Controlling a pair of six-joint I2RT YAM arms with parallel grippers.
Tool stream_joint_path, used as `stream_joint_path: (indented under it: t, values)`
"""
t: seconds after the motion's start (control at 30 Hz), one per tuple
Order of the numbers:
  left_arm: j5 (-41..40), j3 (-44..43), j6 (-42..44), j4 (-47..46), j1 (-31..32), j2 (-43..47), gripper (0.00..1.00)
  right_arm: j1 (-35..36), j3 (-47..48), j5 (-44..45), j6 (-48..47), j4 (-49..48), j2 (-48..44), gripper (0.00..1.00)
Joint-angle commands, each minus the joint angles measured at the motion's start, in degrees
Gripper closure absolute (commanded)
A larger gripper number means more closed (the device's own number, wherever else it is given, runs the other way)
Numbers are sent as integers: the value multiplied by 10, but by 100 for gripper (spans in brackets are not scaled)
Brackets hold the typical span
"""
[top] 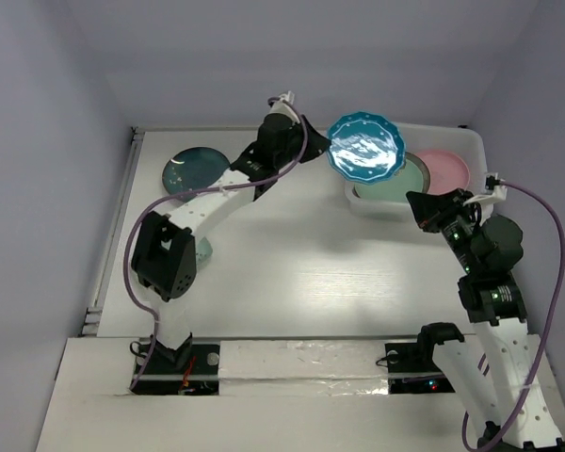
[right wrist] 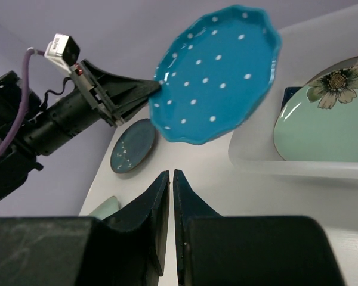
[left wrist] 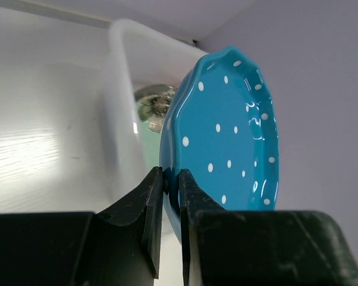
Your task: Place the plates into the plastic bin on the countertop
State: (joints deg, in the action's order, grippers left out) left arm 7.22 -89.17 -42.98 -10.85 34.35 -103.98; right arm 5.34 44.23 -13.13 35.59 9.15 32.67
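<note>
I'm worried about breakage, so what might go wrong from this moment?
The left gripper pinches only the rim of the blue dotted plate, held tilted, so it might pivot or slip out. It hangs over the wall of the plastic bin and the mint green plate; released from here, it could strike either. The right gripper, shut and empty, sits near the bin and might obstruct.

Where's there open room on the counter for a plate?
Widest bare stretch: mid countertop, between the left arm, the right claw and the near wall of the plastic bin. Crowded: the bin, holding the mint green plate and pink plate, with the dotted plate near its rim in the left claw.
</note>
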Motion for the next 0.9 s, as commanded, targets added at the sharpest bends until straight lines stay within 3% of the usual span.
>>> stream_joint_path:
  t: [0.0, 0.27, 0.6, 0.87]
  values:
    - [17, -85, -42, -116, 25, -24, 100, 5, 31, 21, -6, 13, -11, 87]
    - [21, -216, -69, -138, 72, -149, 100, 5, 28, 37, -23, 43, -29, 87]
    - [13, -398, -101, -128, 88, -314, 100, 5, 9, 21, -27, 51, -35, 87]
    - [-12, -398, -60, -124, 93, -351, 100, 5, -5, 27, -32, 49, -37, 87]
